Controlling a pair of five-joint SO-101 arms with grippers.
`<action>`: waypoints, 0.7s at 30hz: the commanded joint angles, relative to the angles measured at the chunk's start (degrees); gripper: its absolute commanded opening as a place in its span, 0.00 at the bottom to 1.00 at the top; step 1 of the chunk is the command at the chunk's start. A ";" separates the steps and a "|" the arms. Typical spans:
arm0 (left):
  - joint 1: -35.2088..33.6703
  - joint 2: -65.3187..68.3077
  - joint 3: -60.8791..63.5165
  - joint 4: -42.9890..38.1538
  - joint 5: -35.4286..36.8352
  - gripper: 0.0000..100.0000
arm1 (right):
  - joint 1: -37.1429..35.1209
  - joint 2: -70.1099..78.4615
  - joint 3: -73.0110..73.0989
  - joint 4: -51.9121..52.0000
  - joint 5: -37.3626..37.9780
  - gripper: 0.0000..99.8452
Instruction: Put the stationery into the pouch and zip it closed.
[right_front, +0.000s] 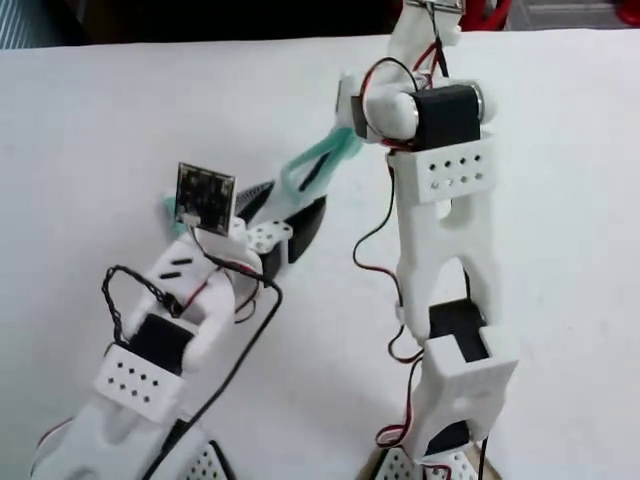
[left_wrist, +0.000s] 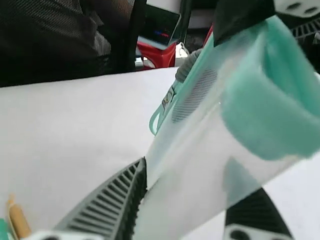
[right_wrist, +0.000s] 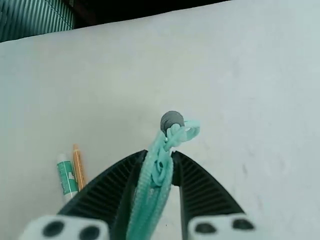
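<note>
— At the left of the counter (right_front: 120, 120), what is recorded?
— Left gripper (right_front: 297, 197), open around the pouch (right_front: 318, 165). One finger sits on each side of the clear mesh body, which fills the gap between them. The item is held clear of the counter.
— Stationery?
— Two pieces noted, both outside the pouch: an orange pencil (right_wrist: 77, 165) and a green-and-white tube (right_wrist: 65, 176). They lie flat on the counter, just beside one another and roughly parallel. The pencil's end also shows on the counter near the left gripper.
— Moving right, the pouch itself?
— Slung between the two arms, its teal edge running from the left gripper up to the right one. It is off the surface along the span that can be seen.
— And at the right?
— Right gripper (right_wrist: 160, 154), clamped on the pouch's teal end, jaws nearly together with the fabric pinched between. Beyond the fingertips project the teal zip pull (right_wrist: 186, 131) and a grey round piece (right_wrist: 171, 121); the two touch.
— Zip status?
— Cannot be determined; the teeth are not legible.
</note>
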 joint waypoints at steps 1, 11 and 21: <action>-1.10 -0.48 -4.48 5.36 0.88 0.27 | 1.01 0.75 -0.70 0.13 0.26 0.02; 6.90 -21.41 -6.68 23.91 -7.91 0.28 | 3.65 -0.40 -1.32 -3.03 -2.46 0.02; -2.51 -37.23 -8.79 28.75 -13.89 0.28 | 5.14 -5.93 -0.62 -0.31 -2.11 0.02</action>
